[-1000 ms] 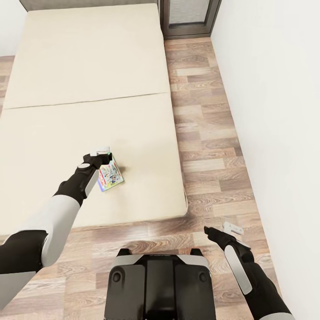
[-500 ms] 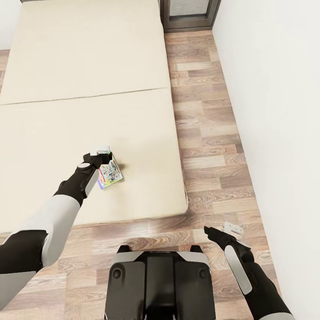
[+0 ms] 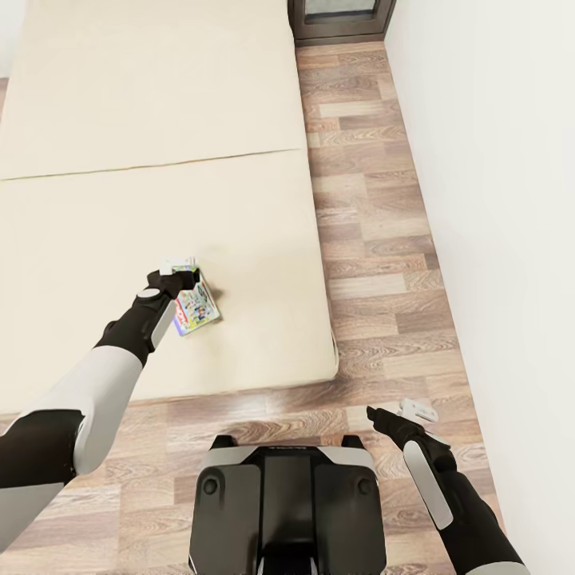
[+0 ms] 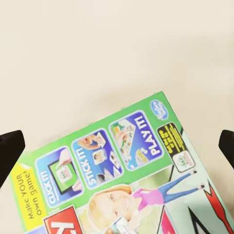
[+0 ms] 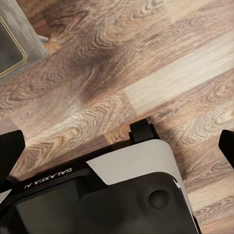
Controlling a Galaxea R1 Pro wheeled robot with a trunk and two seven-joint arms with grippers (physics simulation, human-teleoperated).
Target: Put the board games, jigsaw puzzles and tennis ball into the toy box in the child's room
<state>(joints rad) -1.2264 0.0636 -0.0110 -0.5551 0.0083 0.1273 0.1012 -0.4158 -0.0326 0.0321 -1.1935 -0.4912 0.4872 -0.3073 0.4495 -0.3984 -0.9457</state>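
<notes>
The left gripper (image 3: 180,270) hangs with fingers spread over a board game (image 3: 196,307) lying on the bed (image 3: 144,120), not yet grasped, while the right gripper (image 3: 415,415) idles open above the floor (image 3: 375,239), so packing seems barely begun.

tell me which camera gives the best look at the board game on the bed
The left wrist view: the board game spreads across the lower picture, its printed panels and lettering readable, lying on the bed. In the head view it is a small colourful rectangle beside the left gripper, art unreadable. The right wrist view looks at wood floor and the robot's base.
</notes>
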